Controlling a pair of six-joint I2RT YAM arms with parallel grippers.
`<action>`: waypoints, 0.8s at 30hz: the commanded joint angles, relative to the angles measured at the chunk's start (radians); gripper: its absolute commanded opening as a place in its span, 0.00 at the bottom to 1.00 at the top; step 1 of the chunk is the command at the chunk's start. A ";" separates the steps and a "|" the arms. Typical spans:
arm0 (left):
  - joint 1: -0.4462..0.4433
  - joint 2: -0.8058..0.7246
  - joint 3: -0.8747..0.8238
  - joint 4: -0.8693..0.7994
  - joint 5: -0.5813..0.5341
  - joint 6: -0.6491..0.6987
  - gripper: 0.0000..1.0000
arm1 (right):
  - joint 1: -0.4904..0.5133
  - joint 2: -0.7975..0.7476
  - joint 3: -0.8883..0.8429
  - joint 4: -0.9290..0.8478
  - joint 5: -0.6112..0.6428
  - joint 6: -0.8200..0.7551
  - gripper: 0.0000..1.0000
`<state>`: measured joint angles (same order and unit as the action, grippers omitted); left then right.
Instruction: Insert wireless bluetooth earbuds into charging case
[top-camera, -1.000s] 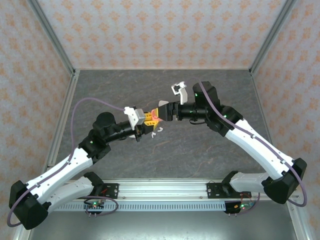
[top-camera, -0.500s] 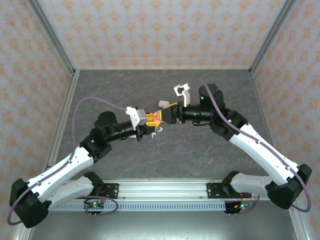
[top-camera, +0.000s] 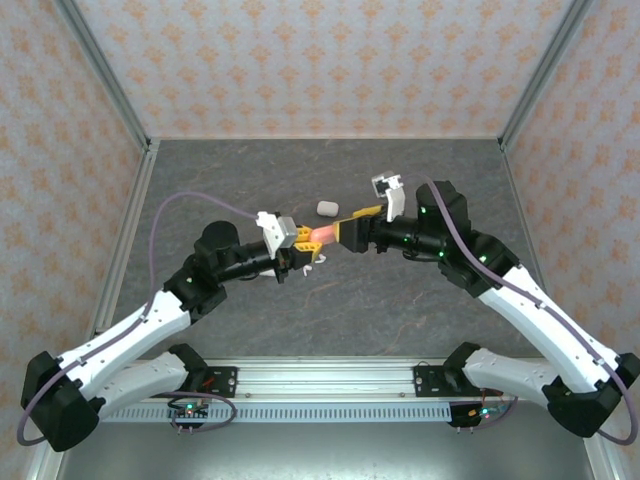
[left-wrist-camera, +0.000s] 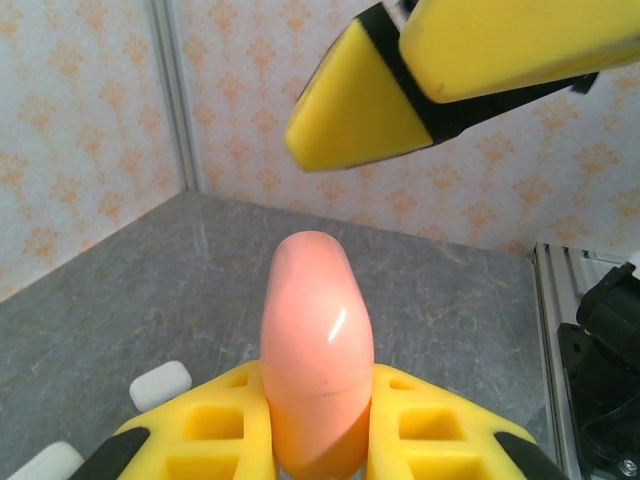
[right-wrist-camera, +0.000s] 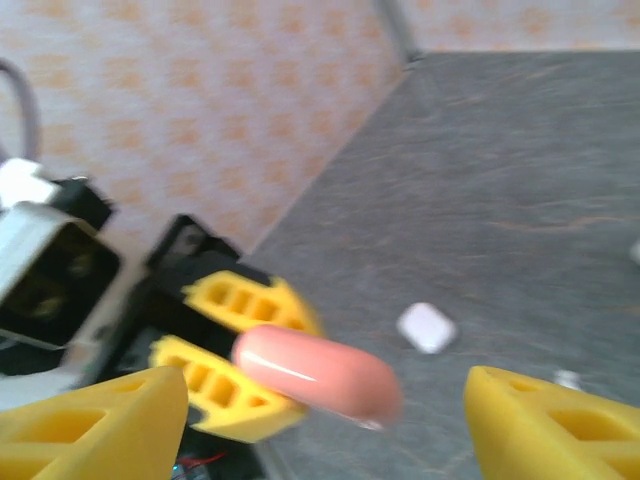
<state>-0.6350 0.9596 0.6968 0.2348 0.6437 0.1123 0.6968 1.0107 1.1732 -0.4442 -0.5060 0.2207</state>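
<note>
"What's in the left gripper (top-camera: 301, 241)?"

"Its fingers are clamped on a pink case (left-wrist-camera: 317, 340); the rounded end sticks out; the right gripper (right-wrist-camera: 328, 388) stands wide, a finger on either side of that end, clear of it."

"And the earbuds (top-camera: 321, 270)?"

"Tiny white bits on the table (top-camera: 420, 300), just under the grippers; a white case (top-camera: 326, 208) lies nearby."

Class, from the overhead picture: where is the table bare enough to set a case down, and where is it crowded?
Bare: the far strip of table along the back wall, and the near middle between both arms. Crowded: the centre, where left fingers hold the pink case facing open right fingers, white case just beyond.
</note>
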 joint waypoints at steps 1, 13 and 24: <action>0.005 0.049 0.055 -0.048 -0.061 -0.039 0.00 | -0.008 -0.044 0.036 -0.125 0.339 -0.006 0.79; 0.005 0.559 0.272 -0.111 -0.105 -0.284 0.00 | -0.016 -0.244 -0.235 0.049 0.664 0.119 0.99; 0.005 0.938 0.475 -0.093 0.007 -0.507 0.03 | -0.017 -0.248 -0.265 -0.019 0.723 0.102 0.99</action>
<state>-0.6342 1.8729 1.1191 0.1383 0.6064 -0.3187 0.6834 0.7734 0.9184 -0.4526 0.1658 0.3290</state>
